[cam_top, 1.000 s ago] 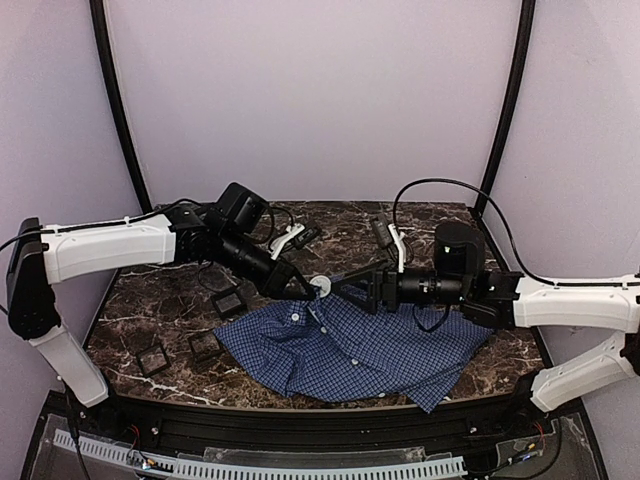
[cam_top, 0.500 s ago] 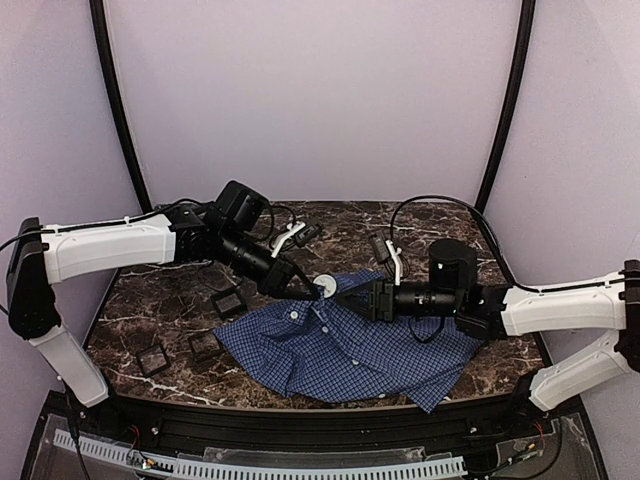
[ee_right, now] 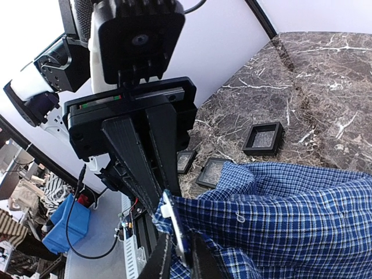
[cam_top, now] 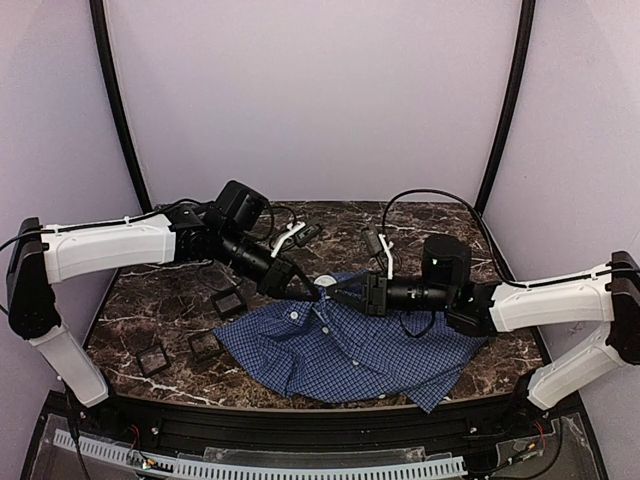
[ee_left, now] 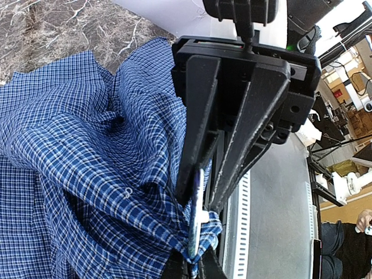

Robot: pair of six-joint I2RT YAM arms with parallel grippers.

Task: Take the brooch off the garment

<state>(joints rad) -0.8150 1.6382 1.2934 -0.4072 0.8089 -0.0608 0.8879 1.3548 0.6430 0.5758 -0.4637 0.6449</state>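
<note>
The garment (cam_top: pixel 360 350), a blue-and-white check shirt, lies spread on the marble table with its collar end lifted. The brooch (cam_top: pixel 326 283) is a white disc pinned at that raised edge. My left gripper (cam_top: pixel 308 292) is shut on the cloth just beside the brooch. In the left wrist view the brooch (ee_left: pixel 196 215) shows edge-on above my left gripper (ee_left: pixel 195 270). My right gripper (cam_top: pixel 336 290) meets it from the right, its fingers (ee_left: pixel 238 145) pressed on both faces of the disc. In the right wrist view the right gripper (ee_right: pixel 179 261) holds the brooch (ee_right: pixel 174 224) edge-on against the garment (ee_right: pixel 290 209).
Three small black square trays (cam_top: pixel 229 301) (cam_top: pixel 204 345) (cam_top: pixel 152 358) sit on the table left of the shirt; all three (ee_right: pixel 263 138) (ee_right: pixel 213 171) show in the right wrist view. A white clip-like part (cam_top: pixel 290 238) is fixed to the left arm. Both arms cross the table's middle.
My right gripper has moved left up to the brooch and gone from wide open to closed on it. The left arm has held still with the cloth.
</note>
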